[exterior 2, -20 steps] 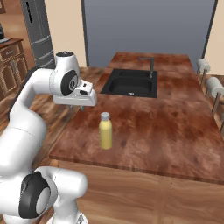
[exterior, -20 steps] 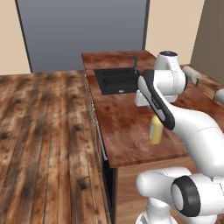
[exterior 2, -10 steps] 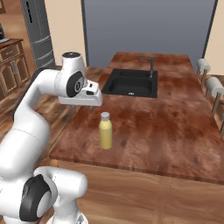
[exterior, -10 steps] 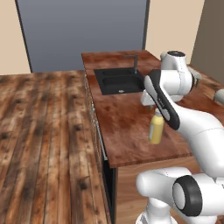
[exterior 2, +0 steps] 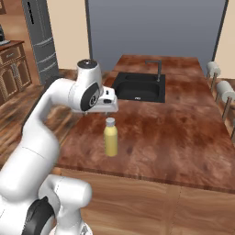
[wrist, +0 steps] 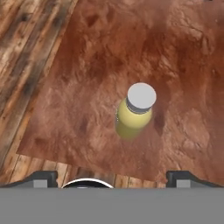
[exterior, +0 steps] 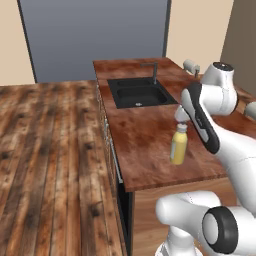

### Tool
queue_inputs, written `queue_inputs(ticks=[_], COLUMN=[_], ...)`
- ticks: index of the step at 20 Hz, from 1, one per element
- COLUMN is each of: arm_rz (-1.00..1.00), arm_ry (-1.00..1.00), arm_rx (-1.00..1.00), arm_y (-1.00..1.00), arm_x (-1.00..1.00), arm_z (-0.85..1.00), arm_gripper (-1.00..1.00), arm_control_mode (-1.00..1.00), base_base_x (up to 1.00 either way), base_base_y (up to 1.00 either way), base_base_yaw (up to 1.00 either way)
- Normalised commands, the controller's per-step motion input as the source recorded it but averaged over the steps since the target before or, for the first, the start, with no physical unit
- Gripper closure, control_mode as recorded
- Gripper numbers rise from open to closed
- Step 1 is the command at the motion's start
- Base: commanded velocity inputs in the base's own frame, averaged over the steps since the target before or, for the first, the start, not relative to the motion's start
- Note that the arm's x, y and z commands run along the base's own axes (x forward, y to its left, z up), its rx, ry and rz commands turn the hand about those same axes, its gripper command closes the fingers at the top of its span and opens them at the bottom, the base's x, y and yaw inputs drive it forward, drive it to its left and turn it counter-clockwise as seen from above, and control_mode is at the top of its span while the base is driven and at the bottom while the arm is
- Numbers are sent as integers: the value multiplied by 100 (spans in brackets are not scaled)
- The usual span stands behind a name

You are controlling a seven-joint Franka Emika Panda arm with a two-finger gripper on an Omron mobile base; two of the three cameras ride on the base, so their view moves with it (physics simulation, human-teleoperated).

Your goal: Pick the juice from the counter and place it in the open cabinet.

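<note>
Juice [exterior: 179, 144] stands upright on the counter [exterior: 145, 131], near its front edge and well short of the sink [exterior: 138, 92], cap up and nothing touching it. What has changed over the last second is the arm: the hand has swung in from the left and now hangs almost straight above the bottle. From the right side, the gripper [exterior 2: 106, 109] sits just over the cap, with a small gap between them. In the hand view the juice [wrist: 134, 112] lies close to the middle, cap facing the lens, and the two fingertips [wrist: 40, 178] sit far apart at the lower corners, so the jaws are spread wide and hold nothing.

I'd judge the approach is nearly finished and the grasp itself has not begun. The bottle sits slightly off the midline between the tips, toward one side, so a small sideways correction looks wise before dropping down around the body. It is a narrow, tall thing near the edge; a finger clipping the cap on the way down could tip it. A wooden cabinet is visible at the upper left of the right view, beside the fridge.
</note>
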Motion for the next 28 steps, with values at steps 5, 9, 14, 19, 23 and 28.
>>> queue_inputs(ticks=[5, 9, 14, 19, 23, 28], arm_rz=[14, 14, 13, 11, 11, 9], arm_ry=[-23, -25, -24, -18, -16, -19], arm_rx=[3, 3, 3, 4, 2, 0], arm_y=[-17, -6, -6, -19, -16, -9], arm_x=[-23, -14, 0, 6, 12, 18], arm_z=[-13, -12, -23, -38, -51, -39], arm_gripper=[-100, -100, -100, -100, -100, -100], arm_control_mode=[-100, -100, -100, -100, -100, -100], base_base_x=[0, 0, 0, 0, 0, 0], base_base_y=[0, 0, 0, 0, 0, 0], base_base_yaw=[0, 0, 0, 0, 0, 0])
